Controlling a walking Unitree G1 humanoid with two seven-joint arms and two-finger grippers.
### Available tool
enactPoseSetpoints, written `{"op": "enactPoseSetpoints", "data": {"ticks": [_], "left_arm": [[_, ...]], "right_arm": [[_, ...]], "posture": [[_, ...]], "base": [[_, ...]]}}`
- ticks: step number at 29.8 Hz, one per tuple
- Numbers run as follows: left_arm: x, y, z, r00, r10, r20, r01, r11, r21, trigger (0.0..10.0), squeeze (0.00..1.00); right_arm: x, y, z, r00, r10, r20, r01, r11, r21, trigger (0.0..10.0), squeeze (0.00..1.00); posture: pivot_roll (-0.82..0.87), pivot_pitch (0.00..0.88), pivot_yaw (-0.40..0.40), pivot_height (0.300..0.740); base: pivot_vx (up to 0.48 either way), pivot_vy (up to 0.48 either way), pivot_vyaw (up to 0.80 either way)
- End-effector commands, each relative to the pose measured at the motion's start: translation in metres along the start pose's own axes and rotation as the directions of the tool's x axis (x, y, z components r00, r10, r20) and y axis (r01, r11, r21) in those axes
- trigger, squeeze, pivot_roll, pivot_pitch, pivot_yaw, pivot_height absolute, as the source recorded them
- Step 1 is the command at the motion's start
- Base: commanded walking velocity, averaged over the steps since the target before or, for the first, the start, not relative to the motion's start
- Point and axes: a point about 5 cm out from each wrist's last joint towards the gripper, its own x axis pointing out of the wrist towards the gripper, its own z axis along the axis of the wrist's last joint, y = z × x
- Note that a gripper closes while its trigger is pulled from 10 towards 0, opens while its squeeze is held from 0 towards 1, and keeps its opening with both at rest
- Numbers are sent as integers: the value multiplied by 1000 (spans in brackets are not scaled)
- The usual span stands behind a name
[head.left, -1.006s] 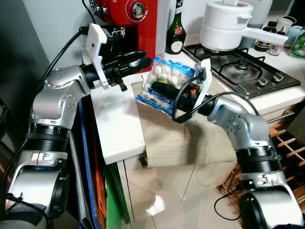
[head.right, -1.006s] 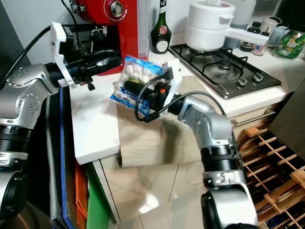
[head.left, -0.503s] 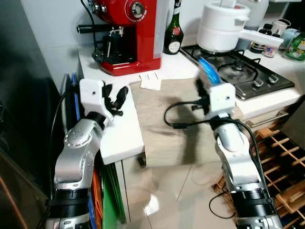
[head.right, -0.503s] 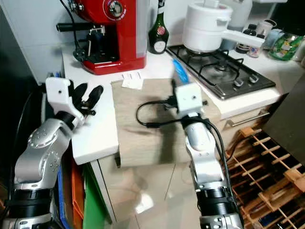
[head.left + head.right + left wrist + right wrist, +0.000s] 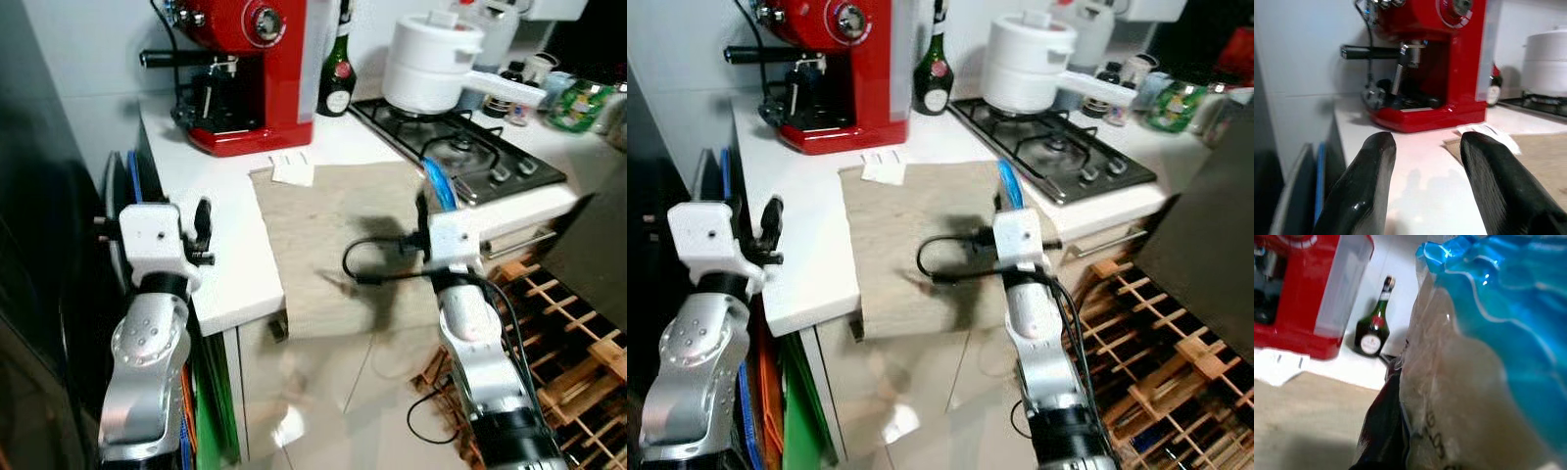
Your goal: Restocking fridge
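Observation:
My right gripper (image 5: 431, 204) is shut on a blue and clear bag of white food balls (image 5: 438, 184), held edge-on above the front right of the beige mat (image 5: 328, 230). In the right wrist view the bag (image 5: 1484, 357) is close up, with one black finger (image 5: 1382, 423) pressed against it. My left gripper (image 5: 203, 223) stands open over the white counter's (image 5: 235, 269) left edge, well left of the bag. In the left wrist view the left gripper (image 5: 1427, 143) has nothing between its fingers and faces the red coffee machine (image 5: 1442, 58).
A red coffee machine (image 5: 260, 69), a green bottle (image 5: 336, 69) and paper slips (image 5: 292, 168) stand at the counter's back. A white pot (image 5: 431, 69) sits on the gas hob (image 5: 480, 162). A wooden rack (image 5: 573, 328) is low right; upright trays (image 5: 132, 186) and a dark surface (image 5: 39, 245) are left.
The camera has shifted. Both arms have drawn back from the counter's middle. The left gripper has come away from the bag; the right gripper has turned the bag from flat to edge-on.

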Motion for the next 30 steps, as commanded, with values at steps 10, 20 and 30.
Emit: {"op": "enactPoseSetpoints", "data": {"ticks": [10, 20, 30], "left_arm": [[13, -13, -3, 1000, -22, -3, 22, 1000, -6, 10000, 0], [22, -20, -4, 998, -57, -14, 57, 998, 17, 10000, 0], [24, -24, -8, 997, -70, -27, 70, 998, 7, 10000, 0]], "right_arm": [[3, 3, -3, 999, 42, 5, -42, 999, -1, 0, 0], [5, 2, -8, 998, 52, -30, -51, 998, 21, 0, 114], [5, 6, -11, 996, 75, -54, -73, 996, 45, 0, 145]], "posture": [[-59, 0, -25, 740], [-76, 0, -3, 740], [-83, 0, 6, 740]], "base": [[-340, 0, 0], [-63, -186, 634], [0, -416, 747]]}}
